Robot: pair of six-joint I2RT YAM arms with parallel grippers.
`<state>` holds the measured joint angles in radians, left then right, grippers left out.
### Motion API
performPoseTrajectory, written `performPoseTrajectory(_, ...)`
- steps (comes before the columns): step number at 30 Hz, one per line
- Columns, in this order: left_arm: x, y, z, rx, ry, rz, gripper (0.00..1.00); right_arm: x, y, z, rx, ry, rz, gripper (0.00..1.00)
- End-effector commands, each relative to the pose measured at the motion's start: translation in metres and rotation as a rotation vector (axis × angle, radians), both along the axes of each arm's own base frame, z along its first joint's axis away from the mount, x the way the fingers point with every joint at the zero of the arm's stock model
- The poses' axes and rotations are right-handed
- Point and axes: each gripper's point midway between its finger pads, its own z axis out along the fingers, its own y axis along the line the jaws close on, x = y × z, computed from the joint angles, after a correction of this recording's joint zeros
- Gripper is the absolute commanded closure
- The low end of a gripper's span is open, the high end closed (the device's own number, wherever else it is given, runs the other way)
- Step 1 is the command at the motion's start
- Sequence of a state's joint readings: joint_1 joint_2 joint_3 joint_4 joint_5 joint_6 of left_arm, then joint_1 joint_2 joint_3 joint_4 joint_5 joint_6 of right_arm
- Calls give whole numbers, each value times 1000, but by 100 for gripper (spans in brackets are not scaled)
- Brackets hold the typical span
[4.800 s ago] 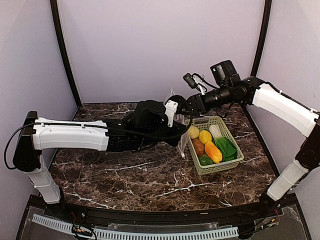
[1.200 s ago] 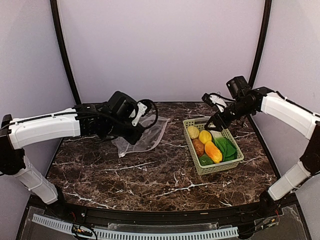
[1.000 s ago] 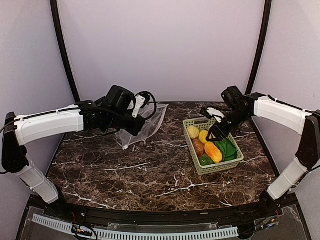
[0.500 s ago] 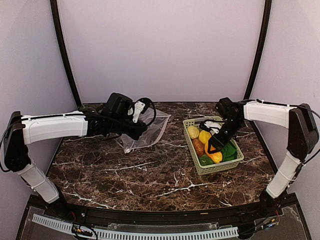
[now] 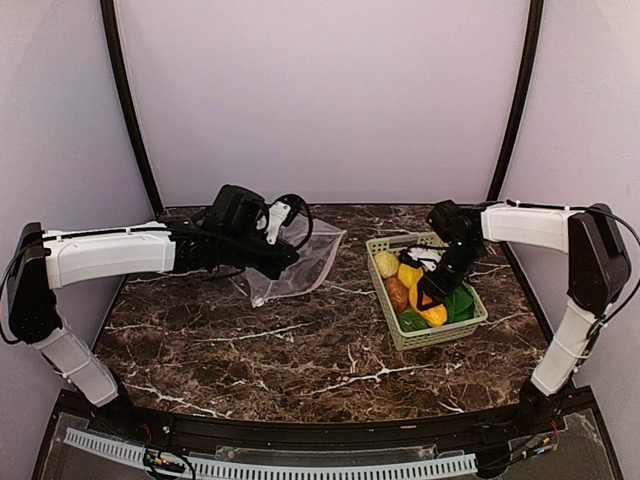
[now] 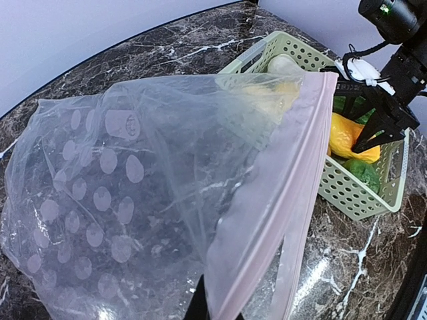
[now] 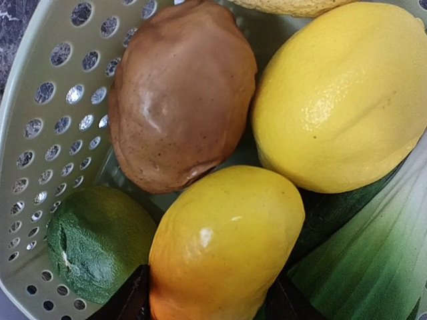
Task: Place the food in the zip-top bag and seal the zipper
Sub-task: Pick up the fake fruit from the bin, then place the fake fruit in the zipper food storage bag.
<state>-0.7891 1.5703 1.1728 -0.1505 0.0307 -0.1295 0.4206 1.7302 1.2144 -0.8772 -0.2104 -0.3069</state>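
Note:
My left gripper (image 5: 283, 254) is shut on the mouth edge of the clear dotted zip-top bag (image 5: 305, 262) and holds it up off the table, left of the basket. In the left wrist view the bag (image 6: 113, 193) hangs open, its pinkish zipper (image 6: 283, 187) running down to my gripper (image 6: 203, 312). My right gripper (image 5: 432, 292) is down in the basket (image 5: 472, 322), its fingers closed on both sides of the orange piece (image 7: 227, 243). Around it lie the brown potato (image 7: 180, 93), a yellow lemon (image 7: 343, 100), the green pepper (image 7: 93, 243) and bok choy (image 7: 373, 273).
The light-green lattice basket (image 7: 47, 113) stands at the right middle of the marble table (image 5: 300, 350), close to the bag's mouth. A pale, rough-skinned piece lies at the basket's far left corner. Black frame posts rise at the back corners.
The arms came apart: my left carried the bag left and held its mouth towards the basket. My right gripper went down into the basket and closed round the orange piece.

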Motion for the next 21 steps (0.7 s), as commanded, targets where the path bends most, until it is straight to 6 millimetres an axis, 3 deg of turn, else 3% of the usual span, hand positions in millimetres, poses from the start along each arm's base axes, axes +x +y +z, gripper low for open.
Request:
performPoseTrajectory(1, -7, -4, 18, -107, 48, 11, 99, 7, 1, 20, 30, -41, -12, 57)
performPoseTrajectory(5, -9, -2, 20, -176, 96, 71, 99, 13, 2, 47, 58, -105, -10, 61)
performPoseTrajectory(10, -9, -1, 25, -258, 150, 144, 99, 16, 17, 96, 172, -195, 36, 65)
performPoseTrajectory(17, -9, -3, 38, -333, 151, 207, 99, 6, 66, 186, 518, -314, 180, 65)
performPoseTrajectory(21, -4, -11, 50, -362, 145, 217, 99, -2, 96, 227, 662, -315, 247, 65)
